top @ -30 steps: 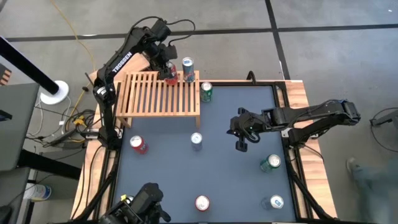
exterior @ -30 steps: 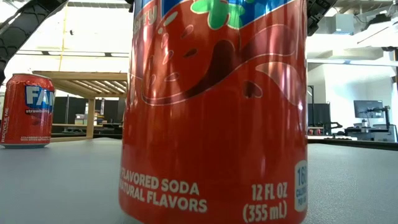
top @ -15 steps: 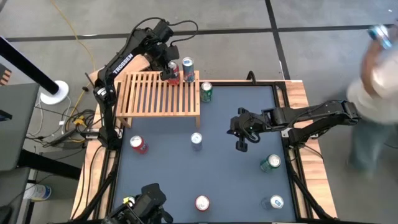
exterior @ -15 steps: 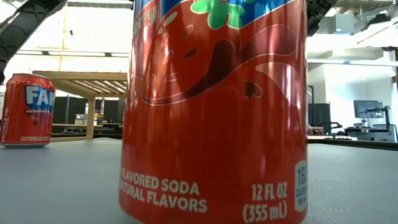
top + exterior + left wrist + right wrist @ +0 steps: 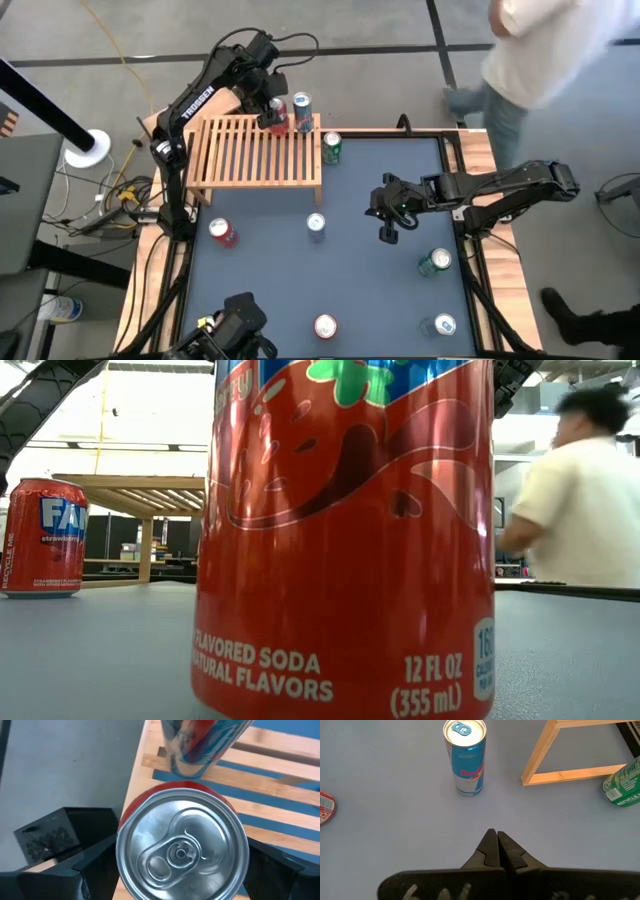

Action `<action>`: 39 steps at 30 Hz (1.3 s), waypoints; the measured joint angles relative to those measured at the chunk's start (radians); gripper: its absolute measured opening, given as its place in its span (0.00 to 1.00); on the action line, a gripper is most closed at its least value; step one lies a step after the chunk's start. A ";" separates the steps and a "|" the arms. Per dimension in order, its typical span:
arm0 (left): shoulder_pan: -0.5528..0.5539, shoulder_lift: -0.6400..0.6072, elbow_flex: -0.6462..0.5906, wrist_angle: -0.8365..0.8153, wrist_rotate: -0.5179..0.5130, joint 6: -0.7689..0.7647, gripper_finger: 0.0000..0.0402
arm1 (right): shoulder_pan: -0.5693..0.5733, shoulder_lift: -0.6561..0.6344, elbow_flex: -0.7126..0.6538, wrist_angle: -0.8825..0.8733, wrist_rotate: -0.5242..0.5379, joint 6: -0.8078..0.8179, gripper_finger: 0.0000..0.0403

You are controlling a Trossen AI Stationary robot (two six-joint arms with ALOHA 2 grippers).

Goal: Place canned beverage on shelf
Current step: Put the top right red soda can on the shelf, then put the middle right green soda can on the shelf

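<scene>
Red can (image 5: 277,121) stands upright on the slatted wooden shelf (image 5: 240,155), at its back edge near the far right corner, touching or just beside a taller blue-and-silver can (image 5: 302,108) that stands on the same slats; seen from the left wrist, the red can's silver lid (image 5: 182,849) fills the middle of the view with a dark finger (image 5: 90,870) at either side and no gap showing between either finger and the can's wall; the left gripper (image 5: 272,112) hangs directly over that can with its fingers spread apart around it, not pressing it; the right gripper (image 5: 388,230) hovers over the blue table (image 5: 370,290) well to the right of the shelf and in front of it, its two fingers (image 5: 496,851) pressed together on nothing; a green can (image 5: 331,147) stands on the table just off the shelf's right end; a slim blue-and-silver can (image 5: 316,224) stands in front of the shelf's right front leg; another red can (image 5: 223,232) stands in front of the shelf's left part; further from the shelf, near the table's front edge, another red can (image 5: 325,326) stands very close to the low camera; a person (image 5: 545,55) in a light top passes beyond the table's far right corner.
</scene>
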 joint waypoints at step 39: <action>-0.029 -0.123 0.000 0.020 -0.101 -0.034 0.83 | 0.000 0.000 0.000 0.003 0.000 -0.001 0.00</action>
